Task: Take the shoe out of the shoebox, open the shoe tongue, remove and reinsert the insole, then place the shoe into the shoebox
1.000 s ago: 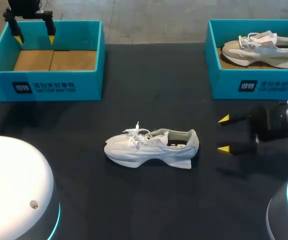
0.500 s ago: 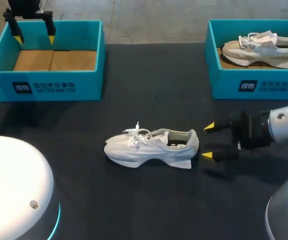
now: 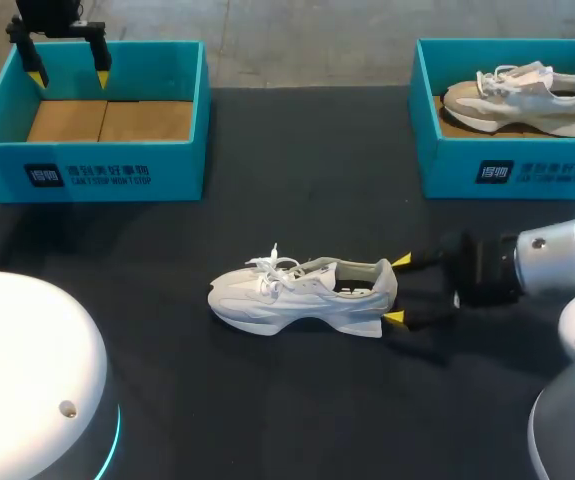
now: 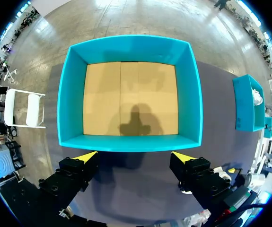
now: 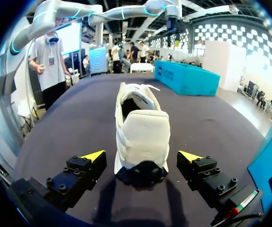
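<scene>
White shoe (image 3: 297, 295) is noted upright on its sole, heel flanked but not pinched by the spread fingers of the right gripper (image 3: 397, 290); it is judged light and soft-uppered, best gripped at the stiffer heel counter.

On the dark table (image 3: 297, 420) — white shoe (image 3: 302, 297), left shoebox (image 3: 97, 175), right shoebox (image 3: 537, 172).

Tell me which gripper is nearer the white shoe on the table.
Right. The right gripper is at the heel of the white shoe, fingers open; the left gripper hangs above the empty shoebox, far from it.
</scene>
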### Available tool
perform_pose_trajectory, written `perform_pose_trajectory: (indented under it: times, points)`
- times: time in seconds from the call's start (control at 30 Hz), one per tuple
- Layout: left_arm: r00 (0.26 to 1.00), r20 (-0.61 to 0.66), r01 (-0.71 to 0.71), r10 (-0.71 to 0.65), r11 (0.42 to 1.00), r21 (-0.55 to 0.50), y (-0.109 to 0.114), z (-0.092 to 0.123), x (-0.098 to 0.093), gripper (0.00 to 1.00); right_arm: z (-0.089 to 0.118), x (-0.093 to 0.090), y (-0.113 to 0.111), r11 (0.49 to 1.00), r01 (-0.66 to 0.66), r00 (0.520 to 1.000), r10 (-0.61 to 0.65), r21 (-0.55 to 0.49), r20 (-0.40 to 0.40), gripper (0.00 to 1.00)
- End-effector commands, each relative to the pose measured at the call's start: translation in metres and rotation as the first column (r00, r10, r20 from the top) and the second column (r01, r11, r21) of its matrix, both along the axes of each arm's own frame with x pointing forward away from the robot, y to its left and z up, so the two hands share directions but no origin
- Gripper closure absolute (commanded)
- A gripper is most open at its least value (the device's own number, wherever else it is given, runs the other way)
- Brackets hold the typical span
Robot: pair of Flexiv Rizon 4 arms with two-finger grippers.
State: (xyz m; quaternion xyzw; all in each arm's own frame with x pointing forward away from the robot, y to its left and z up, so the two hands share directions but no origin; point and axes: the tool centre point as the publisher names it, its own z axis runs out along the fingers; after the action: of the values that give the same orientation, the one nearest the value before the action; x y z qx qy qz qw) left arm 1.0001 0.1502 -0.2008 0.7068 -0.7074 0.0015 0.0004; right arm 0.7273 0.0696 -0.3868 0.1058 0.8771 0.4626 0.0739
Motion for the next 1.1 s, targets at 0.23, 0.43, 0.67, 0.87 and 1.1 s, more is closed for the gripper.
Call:
perform_pose_trajectory:
  times: [0.23,0.43,0.67,0.87,1.1]
  points:
    - [1.0,-0.001,0.0,0.0,1.0,0.001,0.0,0.0,0.0,0.0,-0.02,0.007,0.023,1.0,-0.007,1.0,0.007,0.018,-0.008,0.0]
    - [1.0,-0.001,0.0,0.0,1.0,0.001,0.0,0.0,0.0,0.0,-0.025,0.015,0.032,0.999,-0.024,1.0,0.024,0.035,-0.004,0.0]
    - [1.0,-0.001,0.0,0.0,1.0,0.001,0.0,0.0,0.0,0.0,-0.03,0.019,0.041,0.997,-0.048,0.999,0.049,0.054,-0.011,0.0]
    - [1.0,-0.001,0.0,0.0,1.0,0.001,0.0,0.0,0.0,0.0,-0.034,0.019,0.044,0.996,-0.061,0.998,0.062,0.061,-0.022,0.0]
    - [1.0,-0.001,0.0,0.0,1.0,0.001,0.0,0.0,0.0,0.0,-0.037,0.016,0.047,0.995,-0.078,0.996,0.081,0.062,-0.039,0.35]
